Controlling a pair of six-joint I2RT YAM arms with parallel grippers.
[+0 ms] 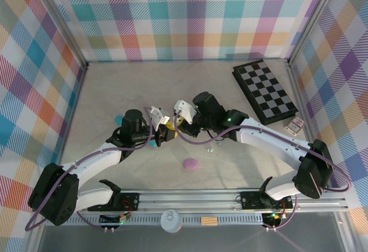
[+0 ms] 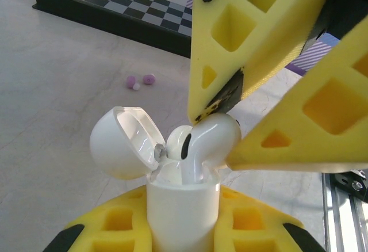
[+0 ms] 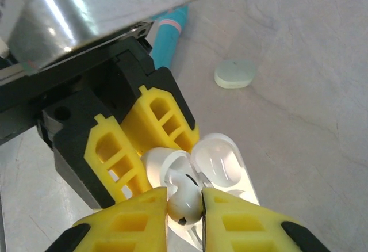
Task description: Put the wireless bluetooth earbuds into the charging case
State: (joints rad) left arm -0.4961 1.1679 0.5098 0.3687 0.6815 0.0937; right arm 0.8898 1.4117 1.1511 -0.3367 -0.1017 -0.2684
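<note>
My left gripper [image 2: 184,220] is shut on the white charging case [image 2: 183,206], holding it upright with its lid [image 2: 122,144] swung open to the left. My right gripper [image 3: 185,199] is shut on a white earbud [image 3: 184,203], pinching its rounded head. In the left wrist view that earbud [image 2: 208,138] has its stem down inside the case's mouth and its head still above the rim. Both grippers meet at the table's middle [image 1: 171,131]. Two small purple earbuds [image 2: 141,81] lie on the table beyond the case.
A folded chessboard [image 1: 267,91] lies at the back right with a small card box [image 1: 294,126] beside it. A purple case [image 1: 190,163] sits near the front rail. A pale mint case [image 3: 236,73] and a teal cylinder [image 3: 170,32] lie past the left gripper.
</note>
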